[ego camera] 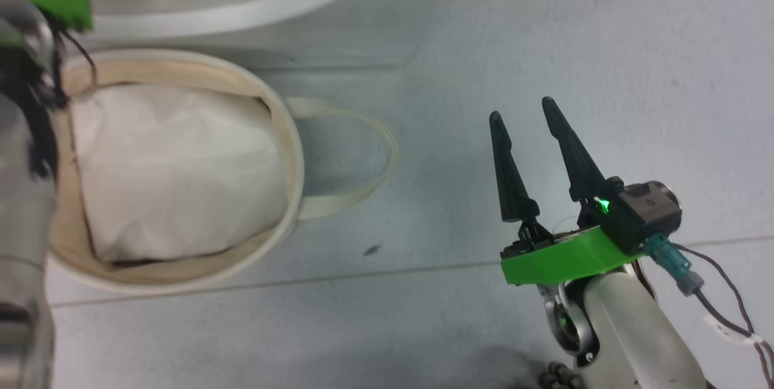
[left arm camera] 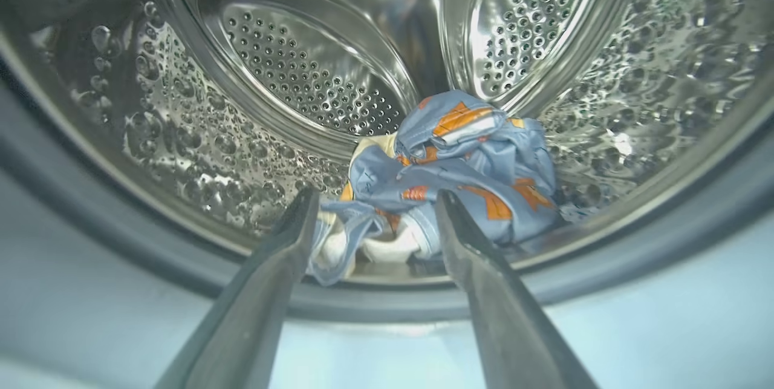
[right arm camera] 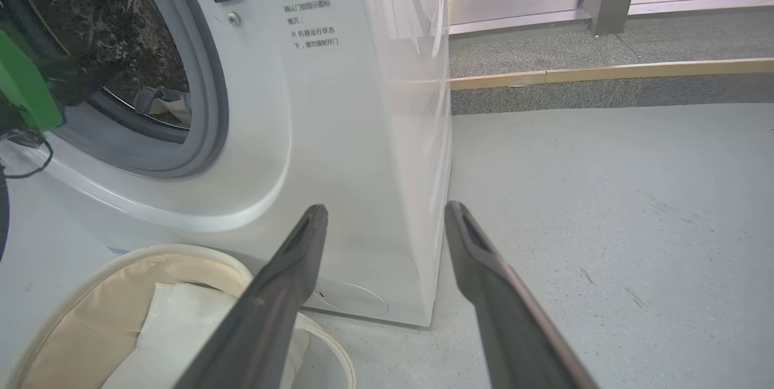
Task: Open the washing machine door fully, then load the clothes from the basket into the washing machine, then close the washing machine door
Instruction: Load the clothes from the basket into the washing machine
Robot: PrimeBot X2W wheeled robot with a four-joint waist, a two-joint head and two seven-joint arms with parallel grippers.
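The light-blue clothes (left arm camera: 459,165) with orange figures lie bunched at the front bottom of the steel drum (left arm camera: 302,74). My left gripper (left arm camera: 375,201) is open at the drum's mouth, its fingers apart just short of the fabric and holding nothing. A corner of the clothes (right arm camera: 160,101) shows through the washing machine (right arm camera: 338,135) opening. The cream basket (ego camera: 284,135) stands on the floor before the machine with white padding (ego camera: 175,171) in it. My right gripper (ego camera: 522,108) hovers open and empty over the floor right of the basket. The washing machine door is out of view.
My left forearm (ego camera: 24,195) runs up the left edge past the basket, its green mount (right arm camera: 24,86) in front of the opening. A basket handle (ego camera: 363,153) lies toward my right gripper. Grey floor (right arm camera: 604,207) spreads right of the machine to a raised kerb (right arm camera: 604,71).
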